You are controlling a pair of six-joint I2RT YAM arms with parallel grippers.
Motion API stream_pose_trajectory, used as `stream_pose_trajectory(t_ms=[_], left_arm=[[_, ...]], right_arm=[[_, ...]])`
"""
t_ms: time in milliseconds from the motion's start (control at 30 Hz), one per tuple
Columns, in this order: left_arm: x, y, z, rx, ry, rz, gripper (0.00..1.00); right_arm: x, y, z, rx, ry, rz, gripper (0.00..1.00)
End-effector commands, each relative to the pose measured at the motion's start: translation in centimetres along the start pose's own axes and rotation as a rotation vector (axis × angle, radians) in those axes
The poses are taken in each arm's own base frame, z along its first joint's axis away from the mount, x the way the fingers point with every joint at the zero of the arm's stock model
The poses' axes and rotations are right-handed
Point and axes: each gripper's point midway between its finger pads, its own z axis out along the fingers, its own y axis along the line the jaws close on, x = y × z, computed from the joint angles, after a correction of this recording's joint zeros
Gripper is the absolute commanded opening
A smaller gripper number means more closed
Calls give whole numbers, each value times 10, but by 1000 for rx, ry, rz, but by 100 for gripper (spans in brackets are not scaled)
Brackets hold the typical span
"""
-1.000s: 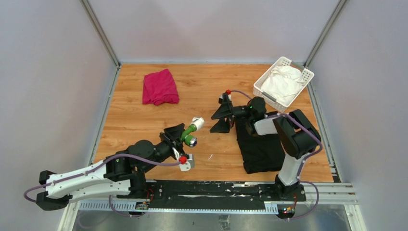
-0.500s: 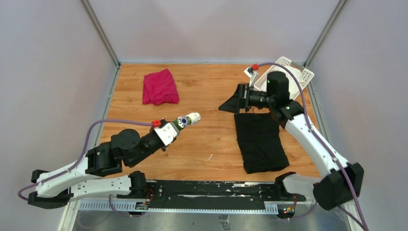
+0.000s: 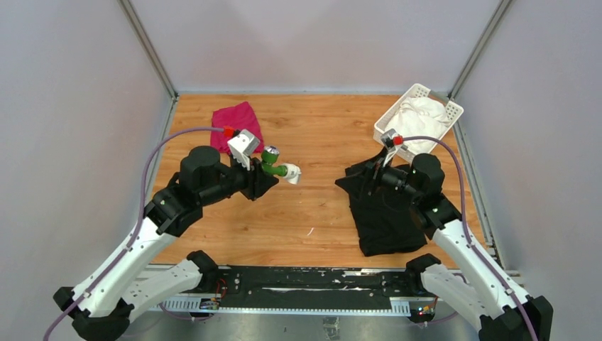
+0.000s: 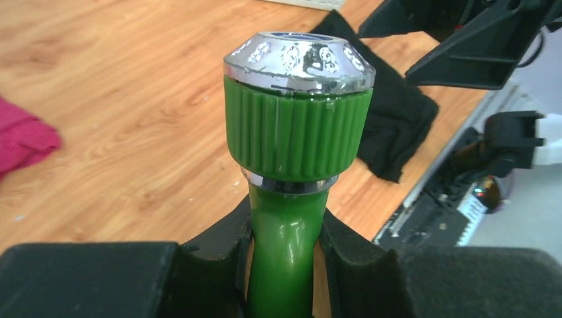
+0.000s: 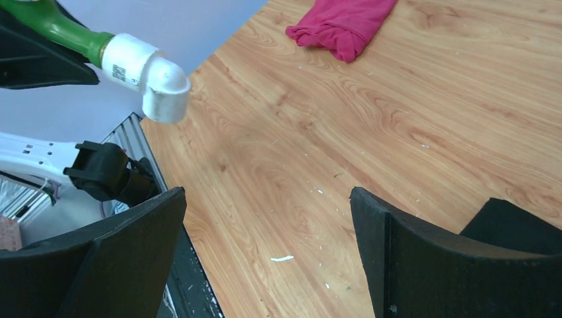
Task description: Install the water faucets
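My left gripper (image 3: 268, 172) is shut on the green tap (image 3: 273, 168) and holds it in the air above the table's left-middle. Its round knob (image 3: 270, 153) points up. The white pipe fitting (image 3: 292, 174) sits on the tap's end, pointing towards the right arm. In the left wrist view the fingers (image 4: 212, 248) clamp the tap's green stem (image 4: 285, 258) below the chrome-topped knob (image 4: 298, 112). My right gripper (image 3: 353, 177) is open and empty, a short way right of the fitting. In the right wrist view the fitting (image 5: 149, 73) and tap (image 5: 59, 26) show at the upper left, beyond the gripper (image 5: 268, 218).
A red cloth (image 3: 236, 128) lies at the back left. A black cloth (image 3: 383, 217) lies under the right arm. A white basket (image 3: 440, 97) holding a white cloth stands at the back right. Grey walls enclose the table.
My left arm has turned the tap with the fitting nearly in place, knob now up. My right arm has moved up and right over the black cloth, staying open.
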Motion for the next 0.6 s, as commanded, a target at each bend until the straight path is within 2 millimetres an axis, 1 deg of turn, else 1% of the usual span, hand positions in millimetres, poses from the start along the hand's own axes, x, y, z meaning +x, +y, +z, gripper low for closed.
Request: stream_pose_trajectory(t_ms=[0,67,167,200,233,300,333,433,533,567], left_arm=[[-19,-40,-3,306,-44,-107,0],[-19,-43,-3,389,-40,-141,0],[-19,-47,-5,524,-50,-222,0],[-21,-49,-5,555,-55,-239,0],[-20,-48,-3,568,-50,-257,0],[-18,-46,1,573,-34,-296,0],[-16,-44,3,569,-22,-318,0],[-16,-39,9,555,6,-402,0],[-20,-35,12,534,26,-474,0],[-21,-34,13,528,36,-497,0]], right_arm=[[-17,25,5,-132,-40,-56,99],[-19,43,7,-243,-48,-56,99],[-24,69,6,-379,-59,-102,99],[-23,73,6,-389,-58,-113,99],[-25,77,5,-383,-72,-168,98],[-20,75,8,-303,-75,-283,98],[-21,77,5,-261,-91,-368,98],[-20,64,1,-102,-127,-563,97],[-19,52,-1,13,-138,-687,95],[-19,51,-2,29,-140,-720,95]])
